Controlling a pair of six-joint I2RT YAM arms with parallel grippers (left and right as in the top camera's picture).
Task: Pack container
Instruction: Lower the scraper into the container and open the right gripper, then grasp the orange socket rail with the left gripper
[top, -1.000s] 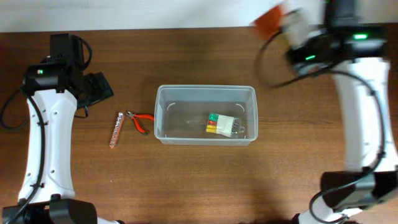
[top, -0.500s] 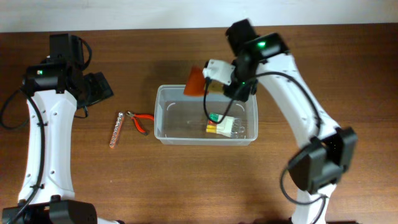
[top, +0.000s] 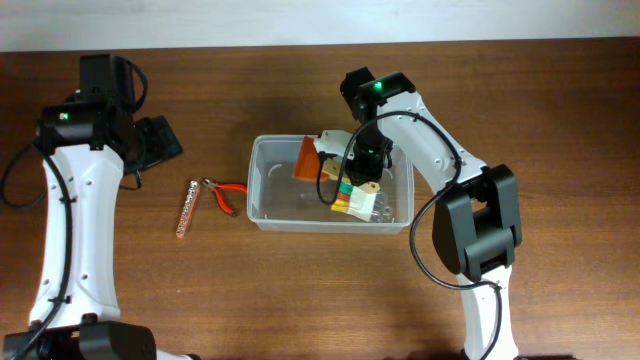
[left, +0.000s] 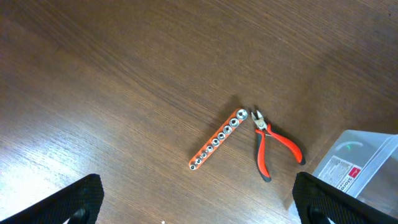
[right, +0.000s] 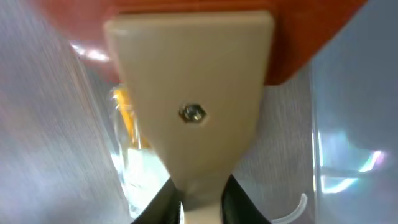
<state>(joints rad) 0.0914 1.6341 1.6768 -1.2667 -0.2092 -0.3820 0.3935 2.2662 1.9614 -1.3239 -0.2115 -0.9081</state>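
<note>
Lying beneath right pincer (top: 343, 158): container (top: 300, 222).

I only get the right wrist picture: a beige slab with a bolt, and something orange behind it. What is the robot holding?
Observer: Overhead it reads as a scraper, with a beige handle and an orange blade. The right gripper holds it at the far side of a clear container.
Operator: Anything in that container already?
Observer: Yes, a clear pack with green, red and yellow pieces lies at the end on the right arm's side.
Operator: Anything left outside?
Observer: Red-handled pliers and an orange socket rail lie on the table, on the container's other side.
</note>
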